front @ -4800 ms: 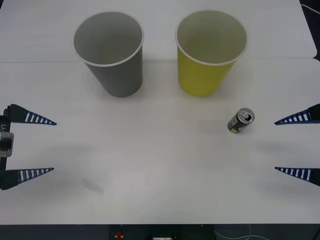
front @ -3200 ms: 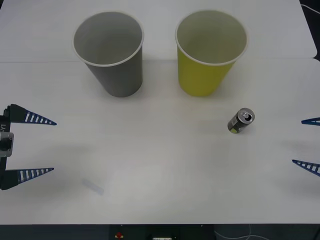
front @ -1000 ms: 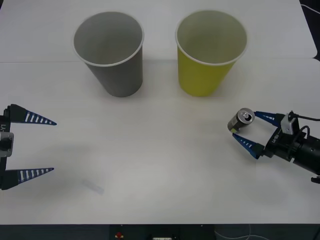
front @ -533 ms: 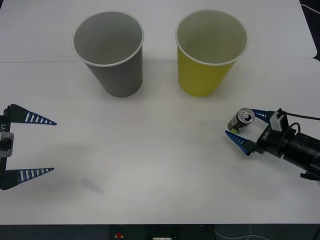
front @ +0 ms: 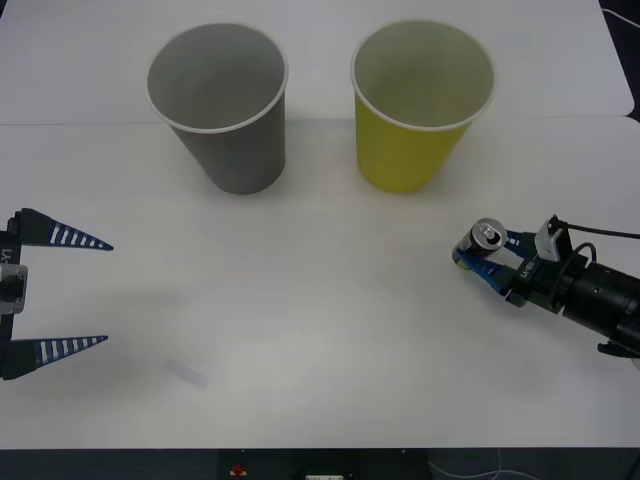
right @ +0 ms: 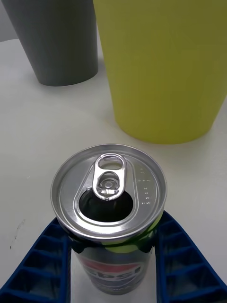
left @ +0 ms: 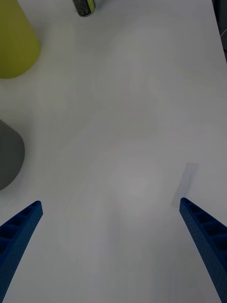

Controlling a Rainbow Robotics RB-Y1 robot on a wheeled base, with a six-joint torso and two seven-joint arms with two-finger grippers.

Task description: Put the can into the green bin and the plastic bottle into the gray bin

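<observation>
The can [front: 487,238] stands upright on the white table [front: 330,330], to the right and in front of the green bin [front: 405,160]. My right gripper [front: 489,251] is shut on the can, one blue finger pressed against each side. In the right wrist view the can [right: 109,189] shows its silver pull-tab top between my right gripper [right: 111,222], with the green bin [right: 161,71] and the gray bin [right: 56,38] behind it. The gray bin [front: 240,150] stands left of the green one. My left gripper [front: 108,293] is parked open at the table's left edge. The plastic bottle is out of view.
A small clear strip [front: 187,372] lies flat on the table near the front left, also seen as the strip [left: 186,182] in the left wrist view. The left wrist view also takes in the can [left: 85,5], green bin [left: 14,42] and gray bin [left: 7,156].
My right arm came in from the right edge, set its open fingers around the can, and has now shut them on it. The can and the left arm stayed put.
</observation>
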